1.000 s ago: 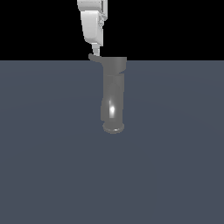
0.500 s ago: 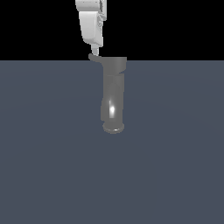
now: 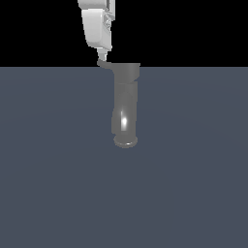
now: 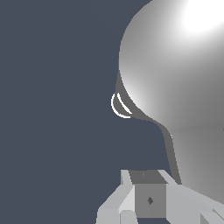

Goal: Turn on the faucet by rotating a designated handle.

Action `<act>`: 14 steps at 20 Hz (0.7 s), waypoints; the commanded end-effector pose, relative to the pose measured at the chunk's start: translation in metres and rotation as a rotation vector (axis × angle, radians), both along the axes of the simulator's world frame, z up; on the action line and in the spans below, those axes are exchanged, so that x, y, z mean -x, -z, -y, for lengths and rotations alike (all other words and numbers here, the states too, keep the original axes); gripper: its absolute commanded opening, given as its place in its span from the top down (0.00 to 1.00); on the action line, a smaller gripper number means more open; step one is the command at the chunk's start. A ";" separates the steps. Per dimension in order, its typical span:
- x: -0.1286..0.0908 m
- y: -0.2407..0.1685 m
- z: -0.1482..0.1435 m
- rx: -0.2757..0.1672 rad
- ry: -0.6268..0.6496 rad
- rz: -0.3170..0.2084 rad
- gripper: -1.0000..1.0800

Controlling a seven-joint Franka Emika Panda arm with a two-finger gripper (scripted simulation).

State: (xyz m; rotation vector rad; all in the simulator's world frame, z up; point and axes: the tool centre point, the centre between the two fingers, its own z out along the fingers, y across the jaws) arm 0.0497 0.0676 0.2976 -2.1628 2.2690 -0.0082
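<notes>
One white gripper (image 3: 102, 53) hangs from the upper edge of the exterior view, at about 11 o'clock from the frame's centre, its narrow tip pointing down. Whether its jaws stand apart or together cannot be told: the exterior view shows them edge-on as a single tip, and the wrist view shows only the grey and white finger blocks (image 4: 148, 199) at close range, with the lever between or just past them. The tip meets, or all but meets, the outer end of the handle (image 3: 104, 64), a thin short grey lever that projects toward 9 o'clock from the cap of the faucet (image 3: 126, 104). Contact cannot be confirmed. The faucet stands near the centre of the exterior view, its wide cylindrical cap at 12 o'clock along the horizon line and its thick glossy tube running toward 6 o'clock, ending in a flared round rim with a bright highlight just above it. In the wrist view the faucet (image 4: 175, 78) fills the right side of the frame as a large shining curved surface, and the handle (image 4: 171, 157) appears as a dark grey strip along its edge. The floor (image 3: 58, 169) is a flat slate-blue plane beneath a black background.
</notes>
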 end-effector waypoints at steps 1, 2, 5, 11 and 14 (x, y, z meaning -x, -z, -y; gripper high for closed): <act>0.011 0.000 -0.004 0.001 -0.002 -0.009 1.00; 0.013 0.000 -0.005 0.001 -0.002 -0.009 1.00; 0.021 0.000 -0.007 0.001 -0.002 -0.009 1.00; 0.027 0.000 -0.012 0.002 -0.005 -0.002 1.00; 0.035 0.000 -0.008 0.002 -0.004 -0.003 1.00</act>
